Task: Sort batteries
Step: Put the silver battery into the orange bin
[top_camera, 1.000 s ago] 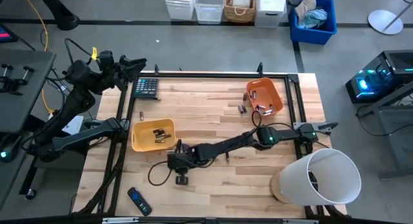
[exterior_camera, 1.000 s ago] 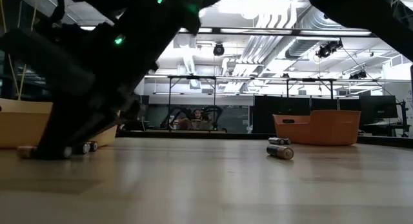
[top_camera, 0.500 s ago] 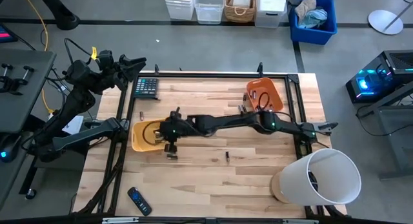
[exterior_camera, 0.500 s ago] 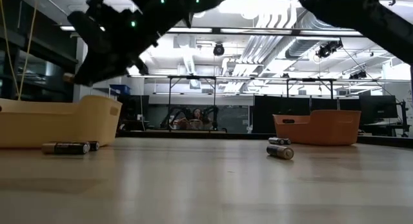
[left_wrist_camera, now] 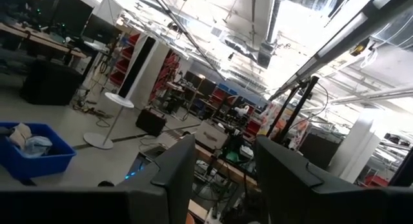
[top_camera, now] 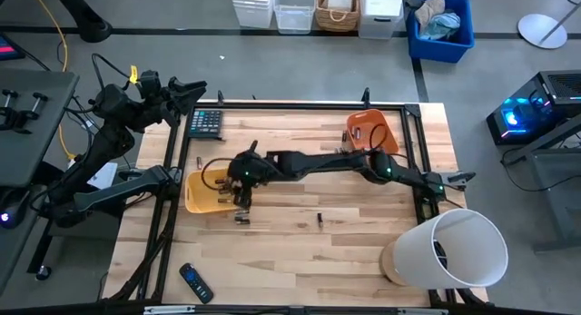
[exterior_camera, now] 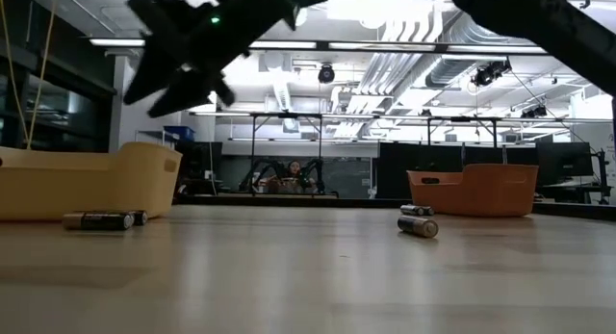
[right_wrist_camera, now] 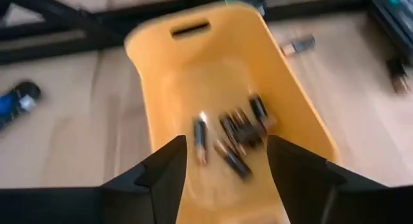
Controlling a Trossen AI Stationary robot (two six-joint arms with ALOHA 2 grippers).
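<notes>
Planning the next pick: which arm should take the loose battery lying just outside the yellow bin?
Right. The right gripper hangs open over the yellow bin, beside that battery; the left gripper is parked off the table's far-left corner.

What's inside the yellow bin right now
The yellow bin holds a loose cluster of batteries. The right gripper, fingers open, hovers over it, hiding the right end.

The wooden table (top_camera: 300, 260) carries a yellow bin (top_camera: 201, 190), an orange bin (top_camera: 370, 132), a calculator (top_camera: 206, 123), a remote (top_camera: 194, 281), a white bucket (top_camera: 454, 250), and loose batteries (top_camera: 320, 219).
</notes>
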